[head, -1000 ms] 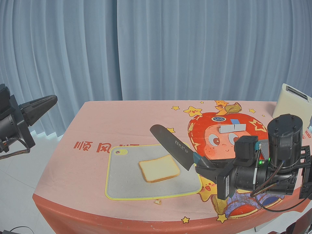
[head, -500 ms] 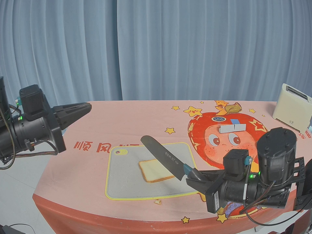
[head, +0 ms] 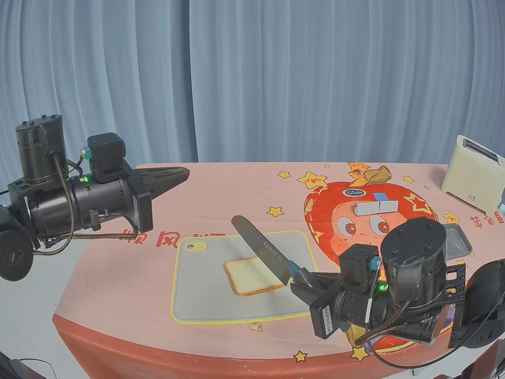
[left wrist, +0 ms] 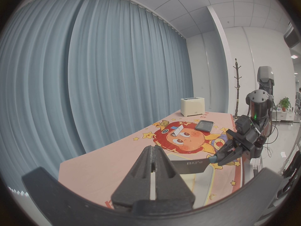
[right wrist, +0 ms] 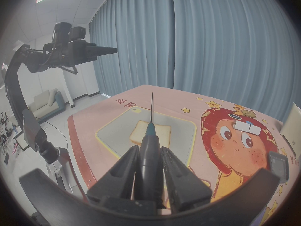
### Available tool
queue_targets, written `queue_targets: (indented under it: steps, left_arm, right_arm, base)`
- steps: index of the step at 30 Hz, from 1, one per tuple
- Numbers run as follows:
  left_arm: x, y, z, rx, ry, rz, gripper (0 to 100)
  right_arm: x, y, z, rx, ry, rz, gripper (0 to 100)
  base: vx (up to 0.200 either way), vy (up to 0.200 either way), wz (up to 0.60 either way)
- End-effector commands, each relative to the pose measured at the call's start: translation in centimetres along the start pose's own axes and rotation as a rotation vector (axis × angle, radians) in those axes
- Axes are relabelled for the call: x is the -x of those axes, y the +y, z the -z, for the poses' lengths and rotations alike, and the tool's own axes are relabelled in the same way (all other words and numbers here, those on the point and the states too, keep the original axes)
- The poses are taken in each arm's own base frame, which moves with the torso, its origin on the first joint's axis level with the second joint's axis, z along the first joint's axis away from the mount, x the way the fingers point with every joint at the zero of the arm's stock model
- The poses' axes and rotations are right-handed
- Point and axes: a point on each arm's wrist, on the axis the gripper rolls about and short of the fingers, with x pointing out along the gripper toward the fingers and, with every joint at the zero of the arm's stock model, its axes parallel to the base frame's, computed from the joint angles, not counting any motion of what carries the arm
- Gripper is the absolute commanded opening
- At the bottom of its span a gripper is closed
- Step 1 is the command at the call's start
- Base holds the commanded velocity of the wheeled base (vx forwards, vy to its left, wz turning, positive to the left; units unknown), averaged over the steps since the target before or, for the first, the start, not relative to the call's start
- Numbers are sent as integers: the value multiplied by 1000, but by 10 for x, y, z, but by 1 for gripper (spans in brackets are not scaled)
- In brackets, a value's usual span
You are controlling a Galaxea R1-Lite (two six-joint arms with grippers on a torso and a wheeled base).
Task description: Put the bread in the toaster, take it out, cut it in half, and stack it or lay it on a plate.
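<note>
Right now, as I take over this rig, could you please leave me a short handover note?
Left gripper: shut, empty, raised over the far left corner of the table.
Right gripper: shut on the knife, blade slanting over the bread.
The slice lies whole on the cutting board; toaster at far right, dark tray in front of it.
Done: bread out of the toaster, on the board.
To do: cut it in half, lay the halves on the tray.

knife [head: 261, 248]: matt blade | cutting board [head: 202, 285]: smooth plastic | tablecloth [head: 226, 190]: matt cloth | toaster [head: 471, 177]: smooth
</note>
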Motion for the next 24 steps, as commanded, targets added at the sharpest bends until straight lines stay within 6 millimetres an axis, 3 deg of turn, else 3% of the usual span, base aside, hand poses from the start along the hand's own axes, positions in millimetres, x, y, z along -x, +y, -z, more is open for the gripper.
queue_targets:
  steps: [1, 10, 24]
  left_arm:
    - [-28, -2, 13, 7, 18, 40, 0]
    - [-60, -6, 32, -6, 15, 71, 0]
    - [-73, -21, 38, -4, 34, 60, 0]
  right_arm:
    - [-7, 2, 6, 11, 30, 6, 0]
    - [-7, 4, 8, 21, 34, 11, 0]
    - [-2, 13, 13, 59, 29, 35, 0]
  base:
    - [0, 0, 0]
    - [0, 0, 0]
    - [0, 0, 0]
